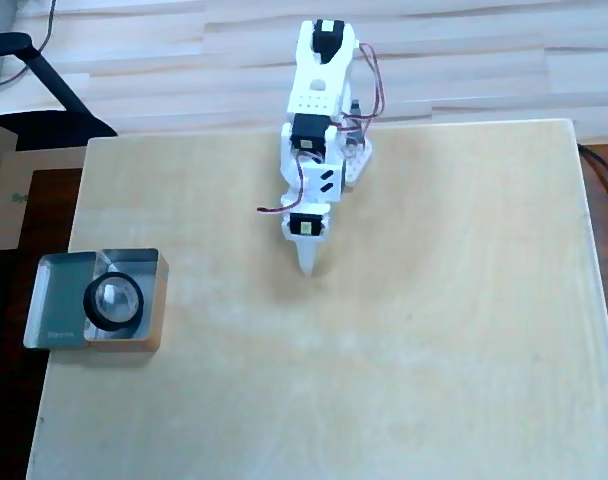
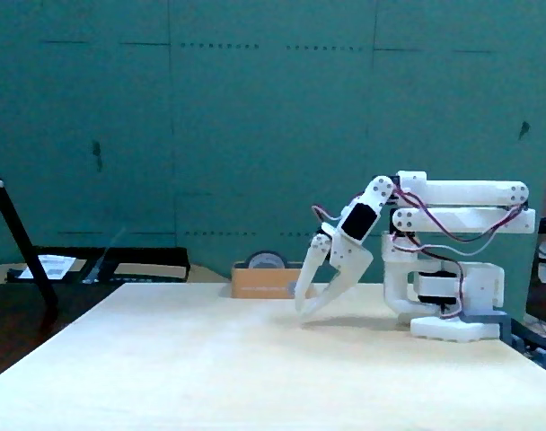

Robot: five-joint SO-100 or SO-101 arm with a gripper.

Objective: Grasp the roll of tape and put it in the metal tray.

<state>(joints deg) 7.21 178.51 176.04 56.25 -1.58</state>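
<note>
The gripper (image 2: pixel 302 308) points down at the table (image 1: pixel 404 360), its two white fingers shut with nothing between them, tips just above the wood in the fixed view. Well away from the jaws, toward the left edge in the overhead view, the metal tray (image 1: pixel 56 300) sits at the table's border. The roll of tape (image 1: pixel 114 302) lies inside the tray, against its right-hand side.

The pale wooden table (image 1: pixel 404 340) carries the metal tray (image 1: pixel 59 310) well left of the gripper (image 1: pixel 307 268) in the overhead view, at the table's edge, and the arm's white base (image 2: pixel 453 325).
</note>
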